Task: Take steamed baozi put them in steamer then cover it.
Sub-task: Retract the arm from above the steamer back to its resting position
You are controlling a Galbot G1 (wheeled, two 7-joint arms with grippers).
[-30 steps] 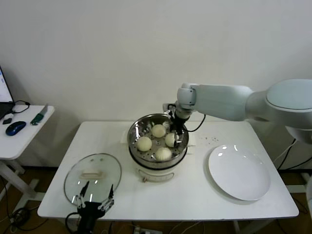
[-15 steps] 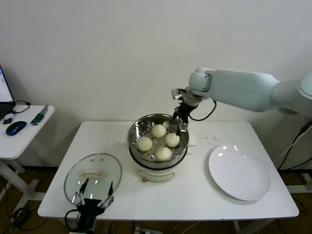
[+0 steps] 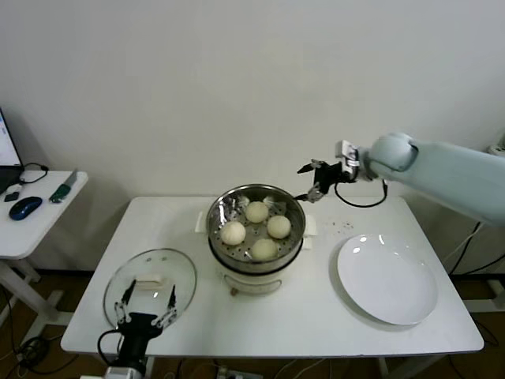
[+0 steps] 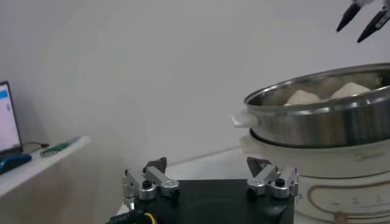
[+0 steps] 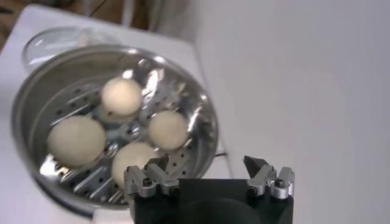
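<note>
Four cream-white baozi [image 3: 256, 211] lie in the shiny steel steamer [image 3: 217, 217] on its white pot base at the table's middle; they also show in the right wrist view [image 5: 167, 129]. The clear glass cover [image 3: 154, 272] with its cream handle lies flat on the table at the front left. My right gripper [image 3: 313, 181] is open and empty, raised behind and to the right of the steamer. My left gripper [image 3: 144, 308] is open and empty at the table's front edge, just in front of the cover. In the left wrist view the steamer [image 4: 317, 115] stands at the right.
A flat white plate [image 3: 387, 278] lies at the table's front right. A side table [image 3: 31, 207] with a blue mouse and a cable stands at the far left. The wall is close behind the table.
My right gripper has lifted out of the steamer and drawn back to the right, empty. The fourth baozi stays in the steamer. My left gripper has shifted slightly forward by the cover.
</note>
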